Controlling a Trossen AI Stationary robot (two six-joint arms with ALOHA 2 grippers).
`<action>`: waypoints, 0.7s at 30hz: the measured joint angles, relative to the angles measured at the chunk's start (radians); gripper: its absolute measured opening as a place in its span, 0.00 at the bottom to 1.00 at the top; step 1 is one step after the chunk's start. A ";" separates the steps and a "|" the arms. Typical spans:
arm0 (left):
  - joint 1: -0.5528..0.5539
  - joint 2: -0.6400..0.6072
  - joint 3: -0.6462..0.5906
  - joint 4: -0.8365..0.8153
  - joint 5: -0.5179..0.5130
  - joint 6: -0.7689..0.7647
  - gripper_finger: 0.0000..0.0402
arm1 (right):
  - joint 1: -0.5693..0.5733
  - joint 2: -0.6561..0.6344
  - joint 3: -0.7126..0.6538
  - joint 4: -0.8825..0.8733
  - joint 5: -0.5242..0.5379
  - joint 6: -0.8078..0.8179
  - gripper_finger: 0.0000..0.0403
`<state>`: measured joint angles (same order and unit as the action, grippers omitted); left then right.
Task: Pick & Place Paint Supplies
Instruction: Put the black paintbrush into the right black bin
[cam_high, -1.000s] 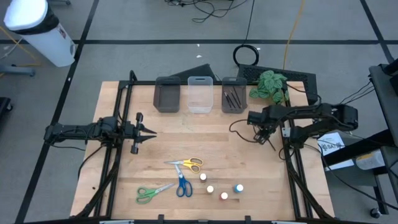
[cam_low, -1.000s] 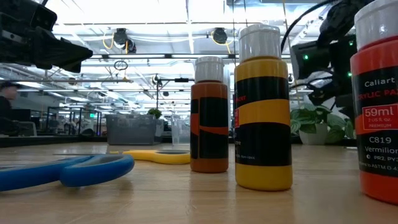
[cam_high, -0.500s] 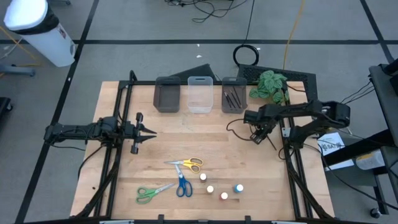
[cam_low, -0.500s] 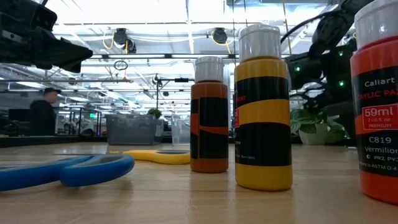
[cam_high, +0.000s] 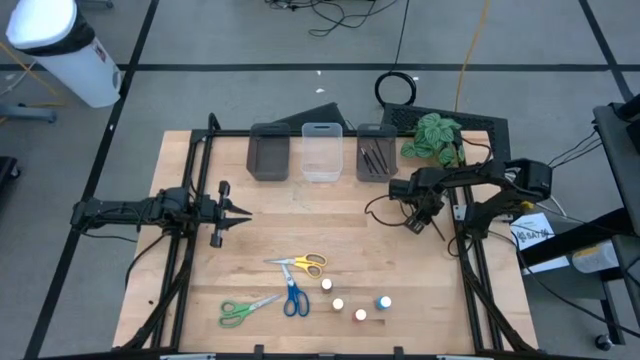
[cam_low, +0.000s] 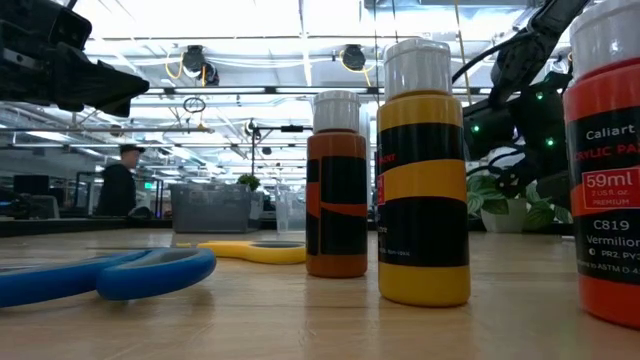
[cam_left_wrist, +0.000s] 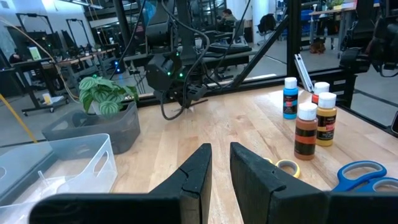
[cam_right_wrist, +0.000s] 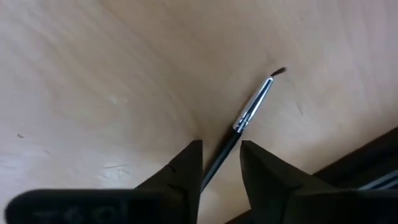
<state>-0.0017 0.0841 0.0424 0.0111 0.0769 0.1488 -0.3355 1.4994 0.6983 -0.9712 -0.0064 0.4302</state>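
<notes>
The step in hand looks like picking up a paintbrush (cam_right_wrist: 245, 118) for the grey bin (cam_high: 376, 159) at the far edge of the counter (cam_high: 330, 230), where other dark brushes (cam_high: 374, 157) already lie. The right pincer (cam_high: 419, 217) hangs over the counter's right side, near that bin, its fingers (cam_right_wrist: 186, 171) closing around the brush's dark handle. Only the right wrist view shows this closely; from above, the brush is just a thin dark stick. The next move probably calls for closing the fingers on the brush and lifting it. The left pincer (cam_left_wrist: 219, 174) waits at the counter's left side, fingers spread a little. The high view alone lays out what remains: yellow scissors (cam_high: 302, 264), blue scissors (cam_high: 294, 298), green scissors (cam_high: 243, 311) and the paint bottles (cam_high: 355, 302) near the front edge.
</notes>
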 joint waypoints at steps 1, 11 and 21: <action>0.000 0.000 0.000 0.000 0.000 0.000 0.18 | 0.000 0.000 0.000 0.003 -0.004 -0.003 0.23; 0.000 0.000 0.000 0.000 0.000 0.000 0.18 | 0.000 0.000 -0.003 0.033 -0.027 -0.037 0.09; 0.000 0.000 0.000 0.000 0.000 0.000 0.18 | 0.001 0.000 -0.002 0.063 -0.032 -0.128 0.08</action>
<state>-0.0017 0.0841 0.0423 0.0113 0.0769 0.1489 -0.3342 1.4994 0.6965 -0.9080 -0.0381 0.3024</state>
